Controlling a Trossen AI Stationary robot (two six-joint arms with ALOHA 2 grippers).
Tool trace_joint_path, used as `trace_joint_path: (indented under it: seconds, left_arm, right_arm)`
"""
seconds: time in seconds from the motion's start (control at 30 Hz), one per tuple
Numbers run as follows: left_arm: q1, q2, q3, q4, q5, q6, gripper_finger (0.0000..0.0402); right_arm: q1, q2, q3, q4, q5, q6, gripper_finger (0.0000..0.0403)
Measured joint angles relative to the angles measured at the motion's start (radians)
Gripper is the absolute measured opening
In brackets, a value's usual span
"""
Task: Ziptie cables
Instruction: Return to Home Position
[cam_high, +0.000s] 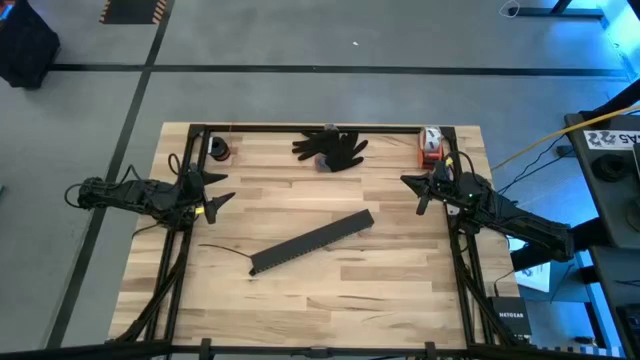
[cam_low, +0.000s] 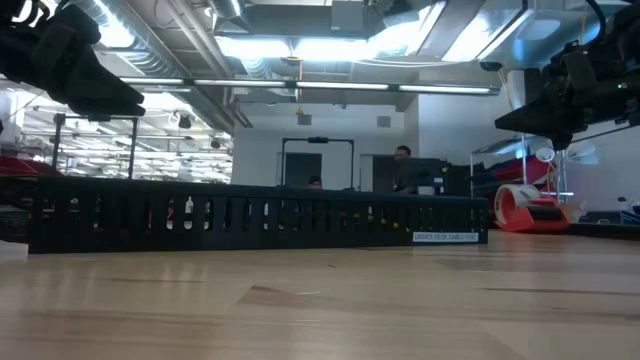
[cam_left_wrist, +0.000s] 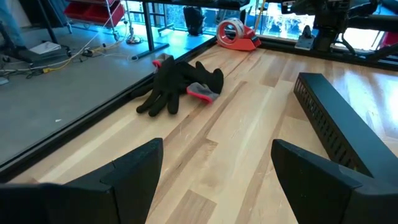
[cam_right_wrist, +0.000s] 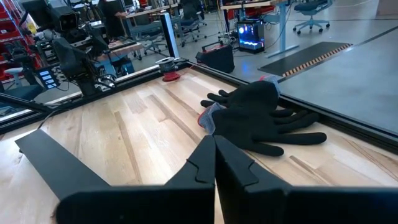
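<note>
Matte black jointed left arm (cam_high: 130, 194) and right arm (cam_high: 520, 222): boxy segments, black wiring (cam_high: 75, 192) looped alongside. Left tool (cam_high: 222, 188): broad angular black fingers (cam_left_wrist: 134, 168), yellow-green light (cam_high: 205, 210) behind. Right tool (cam_high: 413, 192): matching black fingers (cam_right_wrist: 186, 171), green light (cam_high: 466, 190) at wrist.

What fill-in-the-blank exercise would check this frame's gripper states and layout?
1. The left gripper is ____ and holds nothing.
2. The right gripper is ____, with nothing in it.
3. The red tape dispenser stands in the table corner nearest the ____ arm.
4. The long black channel lies ____ the two grippers.
Missing words: open; shut; right; between.
</note>
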Motion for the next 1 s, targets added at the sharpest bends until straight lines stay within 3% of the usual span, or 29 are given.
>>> trace_joint_path:
  seconds: [0.17, 0.37, 0.47, 0.53, 0.63, 0.87, 1.0]
  left_arm:
    - [0.009, 0.000, 0.000, 0.023, -0.018, 0.044, 0.0295]
    - [0.010, 0.004, 0.000, 0.114, -0.030, -0.340, 0.0295]
    - [0.010, 0.004, 0.000, 0.119, -0.087, -0.403, 0.0295]
    - [0.010, 0.004, 0.000, 0.122, -0.097, -0.357, 0.0295]
    - [0.009, 0.003, -0.020, 0.207, -0.024, -0.201, 0.0295]
    - [0.006, 0.004, -0.223, 0.637, 0.386, 0.108, 0.0295]
    - [0.009, 0.003, -0.259, 0.668, 0.400, 0.149, 0.0295]
  right_arm:
    - [0.000, 0.000, 0.000, 0.000, 0.000, 0.000, 0.0001]
    - [0.000, 0.000, 0.000, 0.000, 0.000, 0.000, 0.0001]
    - [0.000, 0.000, 0.000, 0.000, 0.000, 0.000, 0.0001]
    - [0.000, 0.000, 0.000, 0.000, 0.000, 0.000, 0.0001]
    - [0.000, 0.000, 0.000, 0.000, 0.000, 0.000, 0.0001]
    - [0.000, 0.000, 0.000, 0.000, 0.000, 0.000, 0.0001]
    - [0.000, 0.000, 0.000, 0.001, -0.001, 0.000, 0.0001]
